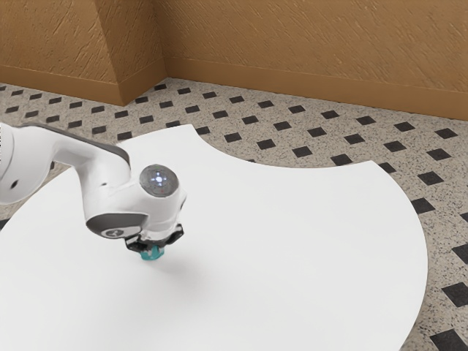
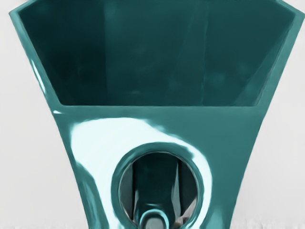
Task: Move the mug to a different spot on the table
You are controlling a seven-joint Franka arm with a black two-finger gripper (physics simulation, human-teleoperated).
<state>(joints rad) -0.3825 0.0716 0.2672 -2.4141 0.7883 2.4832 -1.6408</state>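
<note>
A small teal mug [image 1: 151,255] stands on the white table [image 1: 292,241], toward the exterior view's left and near the front. My gripper [image 1: 153,247] is lowered straight onto it, and the black hand covers most of the mug, so only its lower part peeks out beneath. In the wrist view the mug [image 2: 152,119] lies directly under the hand. It has a dark angular mouth, glossy teal walls and a round handle ring [image 2: 159,183] on the side nearest the camera.
The round white table has a curved edge [image 1: 409,219] at the exterior view's right, with a notch at the back. Beyond it lie a tiled floor [image 1: 329,124] and brown walls. My white arm [image 1: 73,168] comes in from the left.
</note>
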